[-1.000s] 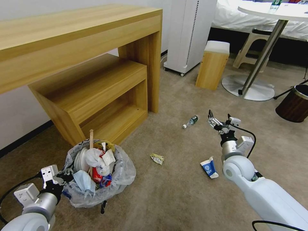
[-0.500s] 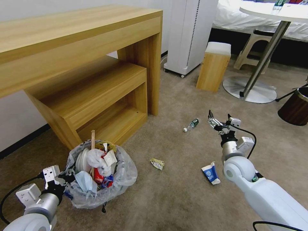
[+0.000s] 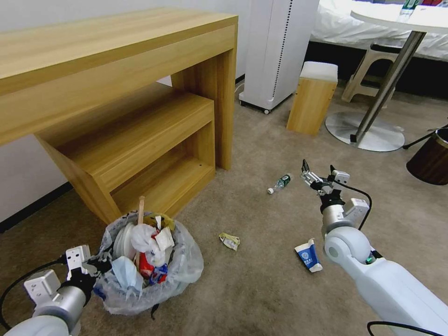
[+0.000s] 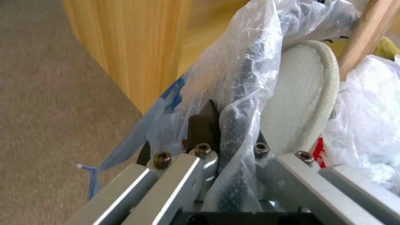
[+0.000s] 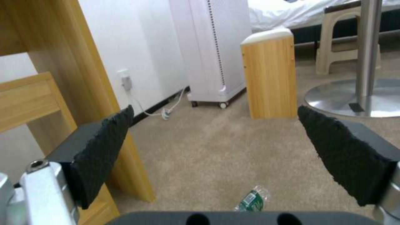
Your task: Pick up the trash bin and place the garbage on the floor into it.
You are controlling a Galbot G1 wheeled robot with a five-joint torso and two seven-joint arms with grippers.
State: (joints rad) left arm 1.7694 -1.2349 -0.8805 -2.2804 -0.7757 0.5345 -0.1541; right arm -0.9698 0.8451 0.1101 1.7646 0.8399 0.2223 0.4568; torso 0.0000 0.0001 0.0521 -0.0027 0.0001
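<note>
Bare floor (image 3: 261,219) (wooden desk (image 3: 140,93) leftward) around bottle (image 3: 279,183)

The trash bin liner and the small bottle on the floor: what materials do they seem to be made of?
The trash bin liner looks like thin clear plastic film: it crinkles, shines and shows the litter through it. The left gripper pinches it at the rim. The small bottle seems clear plastic, glossy, with a white cap and a dark label.

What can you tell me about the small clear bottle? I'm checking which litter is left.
The small clear bottle lies on its side on the beige carpet, white cap toward the robot, a green label round its middle. It looks like thin clear plastic, seemingly empty. Nothing touches it; the open right gripper hovers beside it.
</note>
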